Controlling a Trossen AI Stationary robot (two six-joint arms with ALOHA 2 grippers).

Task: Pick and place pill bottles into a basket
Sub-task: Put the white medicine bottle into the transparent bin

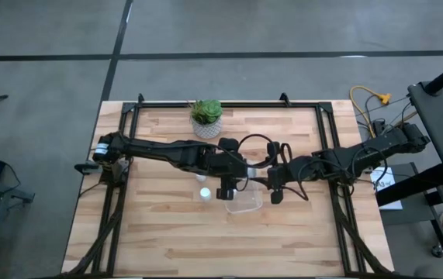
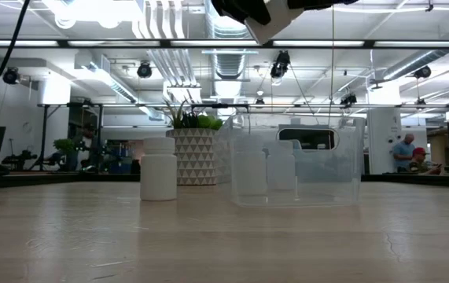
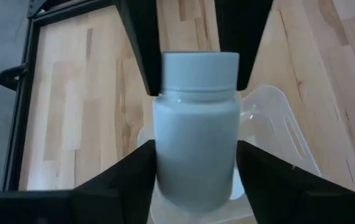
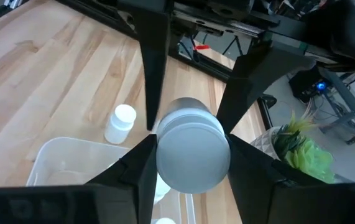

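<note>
**A:** So where are the bottles right now?

**B:** One pill bottle (image 3: 196, 130) sits clamped between my left jaws, long axis running along the fingers, cap pointing away from the wrist. The same bottle (image 4: 193, 152) is also clamped in my right jaws, cap end facing the wrist camera. Two more stand inside the basket (image 1: 244, 203), seen through its clear wall from table height. Two loose bottles stand upright on the worktop (image 1: 159, 240), off to the side of my left gripper (image 1: 226, 193), away from the basket.

**A:** And the basket, relative to what you're holding?

**B:** Directly beyond the left jaws: its clear rim shows just past the held bottle, so I judge a release from there would fall into the tub. My right gripper (image 1: 275, 195) hangs at the basket's other edge, with the rim beneath and slightly ahead of its jaws. It looks to need a small shift inward first.

**A:** Which arm goes for the loose ones?

**B:** The left, I'd say; it is plainly nearer. The plant pot (image 1: 206, 118) stands well apart, behind both arms.
</note>
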